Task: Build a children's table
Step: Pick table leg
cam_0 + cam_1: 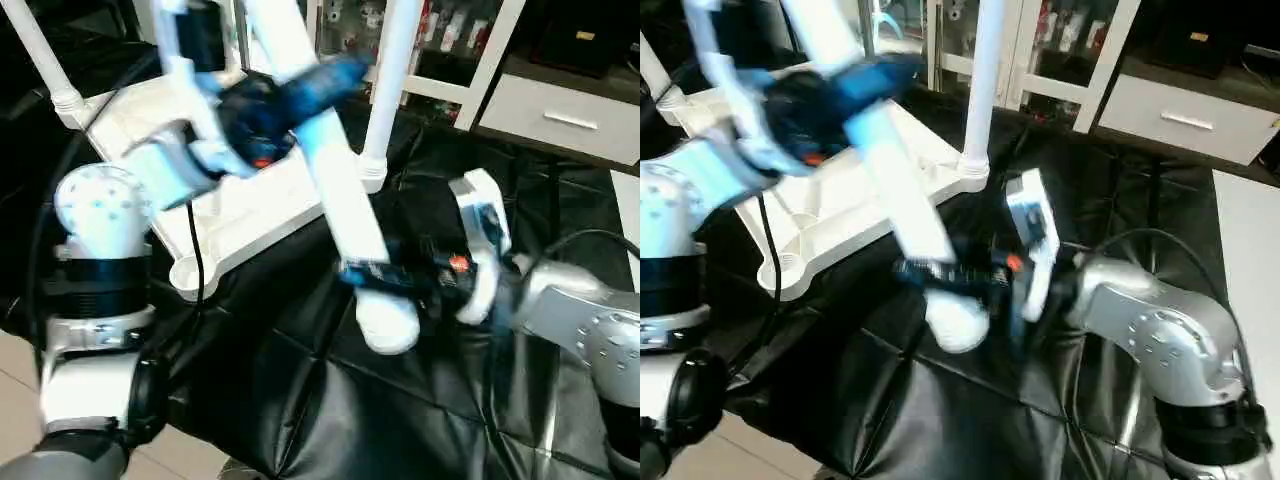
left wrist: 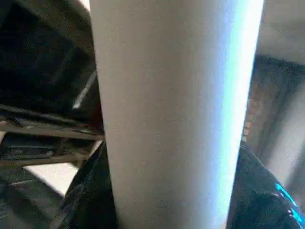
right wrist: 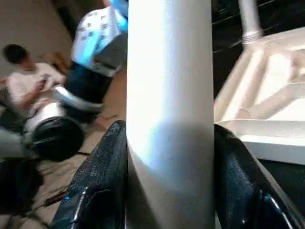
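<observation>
While the tabletop (image 1: pixel 240 215) is lying upside down on the black cover (image 1: pixel 330 400), both jaws are clamping one loose leg (image 1: pixel 340 190): left gripper (image 1: pixel 275 110) high, right gripper (image 1: pixel 400 280) near its rounded end.

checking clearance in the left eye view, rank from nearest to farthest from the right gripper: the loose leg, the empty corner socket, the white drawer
1. Loose leg, between the right gripper's fingers.
2. Empty corner socket, on the tabletop's near corner, toward the robot's left.
3. White drawer, far behind on the right.
</observation>
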